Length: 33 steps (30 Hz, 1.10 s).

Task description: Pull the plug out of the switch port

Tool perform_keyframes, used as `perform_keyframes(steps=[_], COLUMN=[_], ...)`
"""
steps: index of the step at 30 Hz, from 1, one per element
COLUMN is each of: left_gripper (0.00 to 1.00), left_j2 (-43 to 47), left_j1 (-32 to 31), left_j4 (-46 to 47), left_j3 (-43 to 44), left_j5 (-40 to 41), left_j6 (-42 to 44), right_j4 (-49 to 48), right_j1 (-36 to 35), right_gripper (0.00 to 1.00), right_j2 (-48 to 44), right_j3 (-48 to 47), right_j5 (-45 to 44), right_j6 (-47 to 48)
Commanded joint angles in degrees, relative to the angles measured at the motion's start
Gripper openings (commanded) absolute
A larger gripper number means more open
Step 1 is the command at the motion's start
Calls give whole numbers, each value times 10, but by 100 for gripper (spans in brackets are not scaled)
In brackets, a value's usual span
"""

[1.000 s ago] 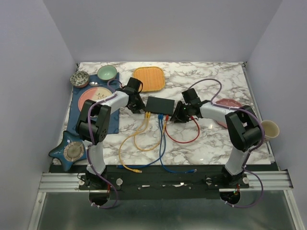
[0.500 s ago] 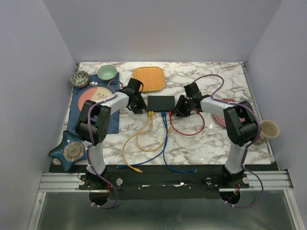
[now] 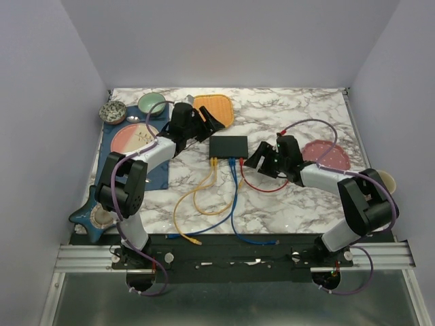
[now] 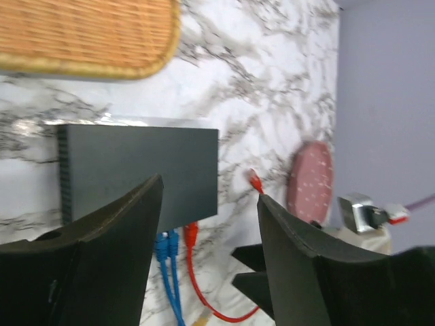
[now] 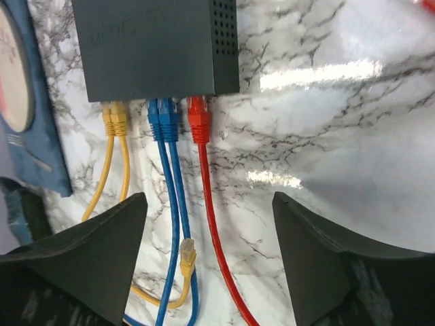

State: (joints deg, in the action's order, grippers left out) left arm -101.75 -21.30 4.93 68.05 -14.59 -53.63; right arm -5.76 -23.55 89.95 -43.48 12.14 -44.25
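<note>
**A:** Flat matte-black switch box (image 3: pixel 228 145), where?

**B:** Mid-table on white marble table (image 3: pixel 306 204); its near-edge sockets hold two yellow plugs (image 5: pixel 114 117), two blue plugs (image 5: pixel 163 115), one red plug (image 5: pixel 198 122); left gripper (image 4: pixel 211 190) and right gripper (image 5: pixel 207 198) both gape wide, empty, flanking it.

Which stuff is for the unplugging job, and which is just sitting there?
For the job: flat matte-black switch box; red plug, blue plugs, yellow plugs in its sockets.
Just lying about: orange wicker tray; speckled pink plate; green bowl.
</note>
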Motion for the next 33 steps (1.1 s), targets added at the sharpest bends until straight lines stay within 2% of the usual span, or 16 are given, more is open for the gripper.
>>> perform_keyframes(steps=[1,4,6,8,10,12,13,15,16,18,19,21,27,33], left_gripper=[99,99,99,99,99,95,83,69,51,31,14,1,0,0], left_j2=[-23,-27,-29,-41,-64,-74,-78,-84,-91,-99,-107,-114,-117,-125], left_j1=[-8,-16,-16,-15,-14,-15,-15,-15,-16,-16,-16,-16,-17,-18], left_j4=[189,92,40,1,-79,-80,-72,-58,-57,-59,-58,-52,-22,-32], left_j3=[-43,-19,-1,45,101,112,112,111,110,102,97,82,40,46], left_j5=[-91,-21,-12,-15,-8,-13,-21,-32,-29,-25,-27,-38,-40,-33], left_j6=[-85,-69,-35,16,51,68,70,81,82,80,75,70,51,52], right_j4=[-193,-191,-191,-188,-161,-140,-134,-133,-132,-128,-125,-126,-169,-210], right_j1=[2,5,7,8,10,13,14,18,19,21,23,24,29,32], right_gripper=[86,86,85,82,76,72,70,65,63,60,59,57,52,46], right_j2=[3,18,18,17,23,41,47,66,84,95,102,107,137,170], right_j3=[60,46,39,39,30,19,12,3,-5,-10,-11,-6,-8,-19], right_j5=[55,89,113,99,90,78,75,80,81,83,88,94,111,100], right_j6=[-36,-30,-20,-22,-26,-30,-34,-42,-42,-44,-44,-46,-81,-121])
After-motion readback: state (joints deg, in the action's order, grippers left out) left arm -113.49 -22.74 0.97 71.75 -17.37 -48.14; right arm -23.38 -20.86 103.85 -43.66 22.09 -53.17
